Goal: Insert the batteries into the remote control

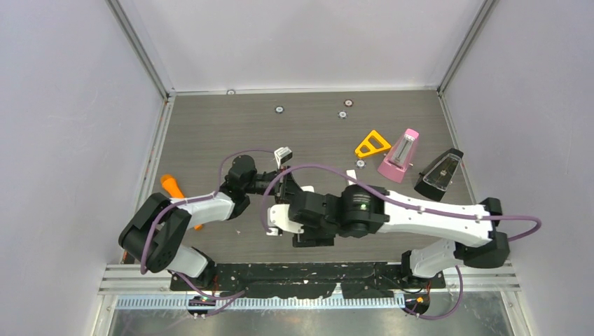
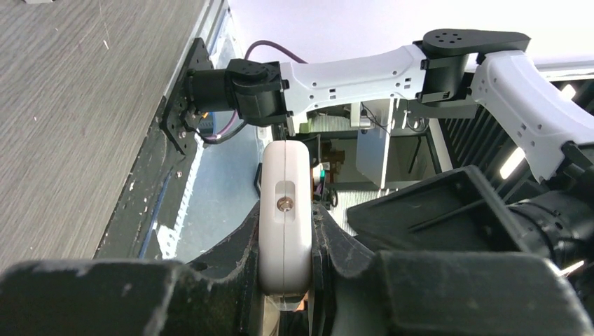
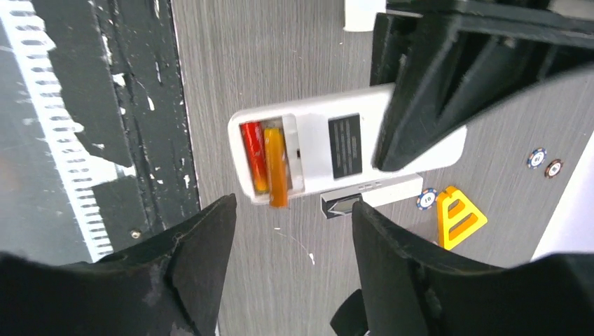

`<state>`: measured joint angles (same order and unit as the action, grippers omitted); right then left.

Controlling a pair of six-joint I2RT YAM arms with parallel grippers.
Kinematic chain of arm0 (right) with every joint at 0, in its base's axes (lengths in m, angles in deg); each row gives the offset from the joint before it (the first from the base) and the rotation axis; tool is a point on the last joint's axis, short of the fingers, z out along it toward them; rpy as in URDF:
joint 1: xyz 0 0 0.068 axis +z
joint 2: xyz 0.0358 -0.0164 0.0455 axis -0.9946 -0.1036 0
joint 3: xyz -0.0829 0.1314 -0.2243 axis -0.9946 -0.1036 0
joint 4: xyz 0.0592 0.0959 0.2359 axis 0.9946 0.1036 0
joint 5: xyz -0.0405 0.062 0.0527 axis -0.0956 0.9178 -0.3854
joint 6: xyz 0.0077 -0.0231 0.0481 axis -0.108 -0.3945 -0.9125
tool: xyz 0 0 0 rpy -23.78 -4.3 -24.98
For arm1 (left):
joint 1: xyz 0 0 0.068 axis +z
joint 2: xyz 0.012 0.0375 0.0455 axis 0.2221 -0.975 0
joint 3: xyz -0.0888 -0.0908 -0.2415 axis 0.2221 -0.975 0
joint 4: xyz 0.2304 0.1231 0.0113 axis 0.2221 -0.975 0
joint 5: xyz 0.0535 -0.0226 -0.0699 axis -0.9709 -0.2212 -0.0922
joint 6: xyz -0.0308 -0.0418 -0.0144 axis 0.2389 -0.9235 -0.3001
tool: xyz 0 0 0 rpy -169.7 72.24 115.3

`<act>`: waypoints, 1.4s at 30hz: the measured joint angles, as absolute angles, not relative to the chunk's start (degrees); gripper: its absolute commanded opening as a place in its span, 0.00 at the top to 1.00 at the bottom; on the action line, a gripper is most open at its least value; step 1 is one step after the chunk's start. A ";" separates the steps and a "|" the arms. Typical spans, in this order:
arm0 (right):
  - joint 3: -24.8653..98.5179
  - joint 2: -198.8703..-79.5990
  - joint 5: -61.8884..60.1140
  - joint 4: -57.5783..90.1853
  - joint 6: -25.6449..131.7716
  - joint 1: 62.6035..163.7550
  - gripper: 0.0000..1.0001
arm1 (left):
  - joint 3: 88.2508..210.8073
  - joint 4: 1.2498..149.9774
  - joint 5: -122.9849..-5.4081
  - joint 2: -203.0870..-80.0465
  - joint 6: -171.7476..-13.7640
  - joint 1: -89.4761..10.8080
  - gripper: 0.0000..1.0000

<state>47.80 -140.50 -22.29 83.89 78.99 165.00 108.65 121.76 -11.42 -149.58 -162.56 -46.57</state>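
My left gripper (image 2: 284, 241) is shut on the white remote (image 2: 284, 210), which shows edge-on there, and holds it above the table. In the right wrist view the remote (image 3: 329, 143) shows its open battery bay. One orange-red battery (image 3: 253, 155) lies in the bay. A second orange-red battery (image 3: 275, 166) lies beside it, its end sticking out past the remote's edge. My right gripper (image 3: 294, 269) is open and empty, just off the bay end of the remote. The dark batteries are out of view. From above, the remote (image 1: 282, 218) sits between both grippers.
A silver-white slim device (image 3: 371, 196) lies on the table under the remote. An orange cone-ended stick (image 1: 171, 187) lies at the left. A yellow triangle (image 1: 372, 145), a pink metronome (image 1: 399, 155), a black metronome (image 1: 439, 175) and poker chips (image 1: 279, 109) are at the back right.
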 measured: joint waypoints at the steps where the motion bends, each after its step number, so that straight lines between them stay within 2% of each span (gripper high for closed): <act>1: 47.65 -139.17 -21.94 83.43 78.62 165.00 0.28 | 108.65 121.76 -11.64 -149.58 -162.87 -46.57 1.00; 9: 43.32 -121.94 -22.59 75.00 70.56 165.00 0.09 | 108.60 123.81 -14.50 -148.86 -165.42 -46.57 1.00; 11: 41.99 -119.08 -24.56 72.24 67.25 164.80 0.07 | 108.39 125.54 -15.97 -147.96 -166.80 -46.57 1.00; 14: 40.67 -116.85 -27.51 68.66 59.43 162.31 0.06 | 107.77 128.58 -18.50 -145.67 -169.05 -46.57 1.00; 21: 38.97 -116.44 -27.86 64.79 36.83 146.16 0.03 | 105.85 133.12 -25.52 -140.94 -172.51 -46.55 1.00; 24: 34.07 -114.38 -25.57 61.20 25.68 141.28 0.02 | 104.08 134.22 -29.96 -138.98 -173.51 -46.51 1.00; 32: 14.75 -106.08 -18.55 46.60 0.61 139.65 0.02 | 99.14 135.97 -40.71 -134.54 -175.19 -46.46 1.00; 42: 6.08 -102.34 -16.91 33.62 -16.96 139.43 0.02 | 97.11 137.61 -48.12 -130.47 -175.54 -46.46 1.00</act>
<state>6.08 -102.34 -16.91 33.62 -16.96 139.43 97.11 137.61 -48.12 -130.47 -175.54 -46.46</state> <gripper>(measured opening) 0.977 0.226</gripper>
